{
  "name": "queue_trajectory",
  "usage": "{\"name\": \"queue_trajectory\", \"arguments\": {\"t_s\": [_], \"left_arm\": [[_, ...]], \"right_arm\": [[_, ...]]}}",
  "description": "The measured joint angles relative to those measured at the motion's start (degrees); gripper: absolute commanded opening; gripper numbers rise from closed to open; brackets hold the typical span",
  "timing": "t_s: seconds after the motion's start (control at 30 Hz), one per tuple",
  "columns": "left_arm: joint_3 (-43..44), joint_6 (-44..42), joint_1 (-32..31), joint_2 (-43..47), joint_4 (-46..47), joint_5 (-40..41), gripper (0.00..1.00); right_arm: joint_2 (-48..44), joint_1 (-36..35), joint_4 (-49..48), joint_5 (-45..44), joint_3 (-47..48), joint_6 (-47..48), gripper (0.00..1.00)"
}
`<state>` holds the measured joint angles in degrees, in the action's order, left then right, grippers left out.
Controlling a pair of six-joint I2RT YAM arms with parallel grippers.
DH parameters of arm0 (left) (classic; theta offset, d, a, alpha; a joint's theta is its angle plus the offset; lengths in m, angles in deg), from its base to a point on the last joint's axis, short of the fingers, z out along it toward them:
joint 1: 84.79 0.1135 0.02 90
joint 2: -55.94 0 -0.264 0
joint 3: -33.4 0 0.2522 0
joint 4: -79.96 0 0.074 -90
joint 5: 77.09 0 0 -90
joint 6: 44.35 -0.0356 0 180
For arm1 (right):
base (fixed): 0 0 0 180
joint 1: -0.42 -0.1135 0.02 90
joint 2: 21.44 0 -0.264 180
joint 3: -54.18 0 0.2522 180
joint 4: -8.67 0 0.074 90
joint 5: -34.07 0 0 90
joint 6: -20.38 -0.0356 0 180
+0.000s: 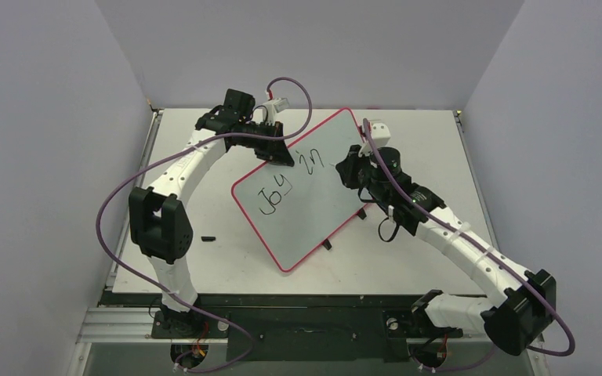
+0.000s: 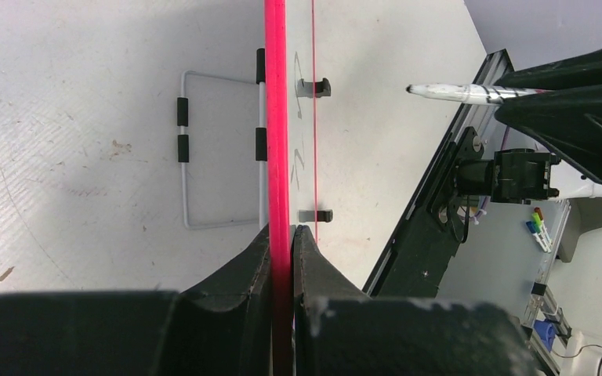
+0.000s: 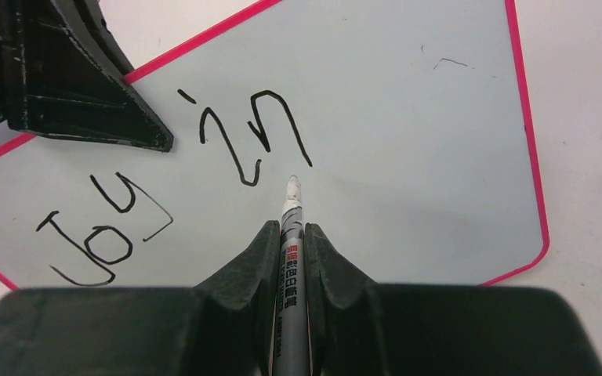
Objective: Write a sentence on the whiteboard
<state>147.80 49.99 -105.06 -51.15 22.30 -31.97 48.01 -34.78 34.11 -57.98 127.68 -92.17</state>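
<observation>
The whiteboard [image 1: 298, 219] lies tilted on the table, pale with a thin red rim. Black handwriting on it reads "Joy" [image 3: 102, 235] and "in" [image 3: 251, 133], the sentence [image 1: 276, 196] as it stands. My left gripper [image 1: 276, 149] is shut on the board's far rim; in the left wrist view the red rim [image 2: 276, 117] runs between the fingers of the left gripper [image 2: 282, 231]. My right gripper [image 3: 290, 229] is shut on a grey marker [image 3: 291, 204]. Its tip sits just past the "n"; contact with the board cannot be told. The marker [image 2: 455, 92] also shows in the left wrist view.
A small black piece [image 1: 208, 237] lies on the table left of the board. Under the board's edge are a wire stand [image 2: 184, 157] and black clips [image 2: 323, 86]. Grey walls close in the table on three sides.
</observation>
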Motion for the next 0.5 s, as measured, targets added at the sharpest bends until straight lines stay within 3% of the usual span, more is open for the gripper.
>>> {"name": "queue_trajectory", "arguments": {"t_s": [0.5], "left_arm": [[-5.6, 1.4, 0.2, 3.8, 3.9, 1.5, 0.0]], "right_arm": [[-10.1, -7.4, 0.2, 0.5, -11.1, 2.9, 0.0]]}}
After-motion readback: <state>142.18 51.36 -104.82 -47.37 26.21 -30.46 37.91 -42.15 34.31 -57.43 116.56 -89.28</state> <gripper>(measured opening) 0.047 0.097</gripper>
